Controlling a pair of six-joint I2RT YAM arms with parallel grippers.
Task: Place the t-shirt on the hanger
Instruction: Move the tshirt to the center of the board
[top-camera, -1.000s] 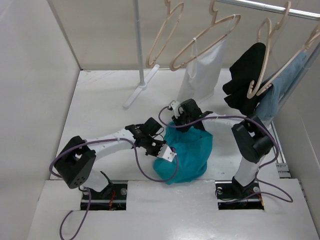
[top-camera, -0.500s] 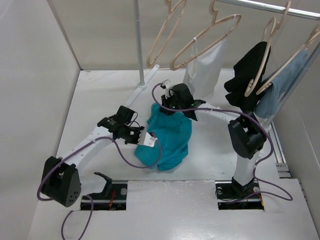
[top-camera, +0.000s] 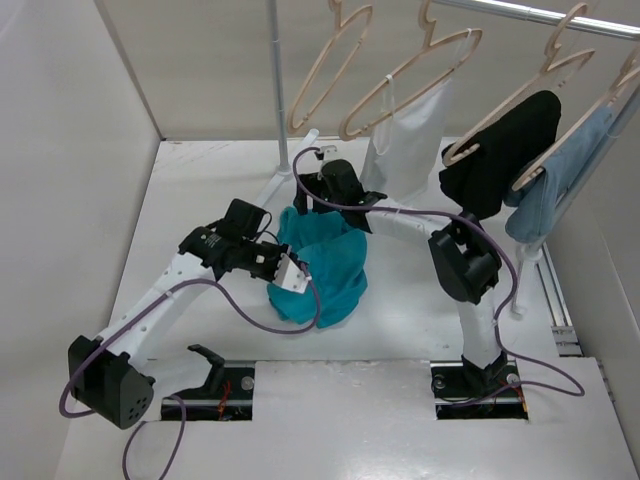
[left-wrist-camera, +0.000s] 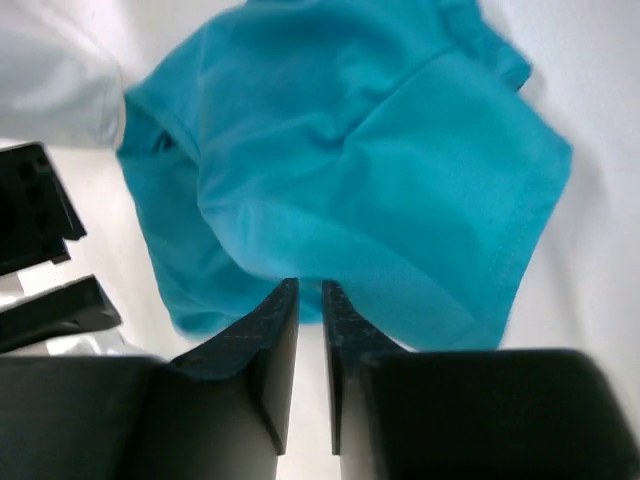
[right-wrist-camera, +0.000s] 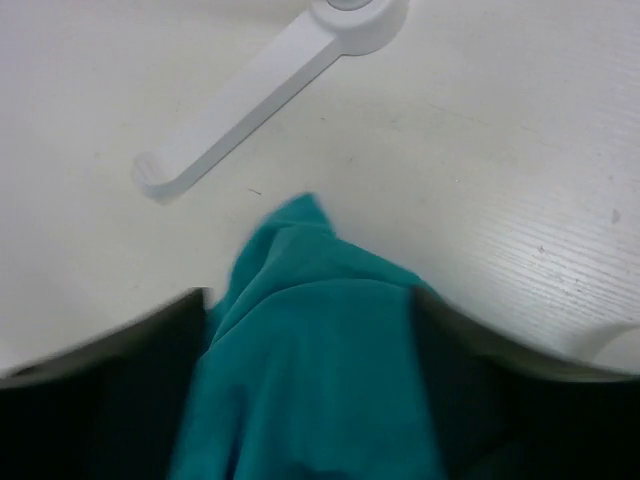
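— Where is the t-shirt (top-camera: 325, 260) lying?
— It is lying bunched up in the middle of the table (top-camera: 200, 190), well apart from the hanger (top-camera: 296, 118), which is hanging on the rail (top-camera: 540, 15) behind.
— What is the left claw (left-wrist-camera: 310, 290) doing?
— It is holding nothing above the cloth, its fingers nearly together.
— And the right claw (right-wrist-camera: 310, 330)?
— It is standing wide open, and cloth is lying between its fingers.

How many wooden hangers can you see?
4, left to right: empty hanger, hanger with white top, hanger with black garment, hanger with pale blue garment. More may hang off-frame.
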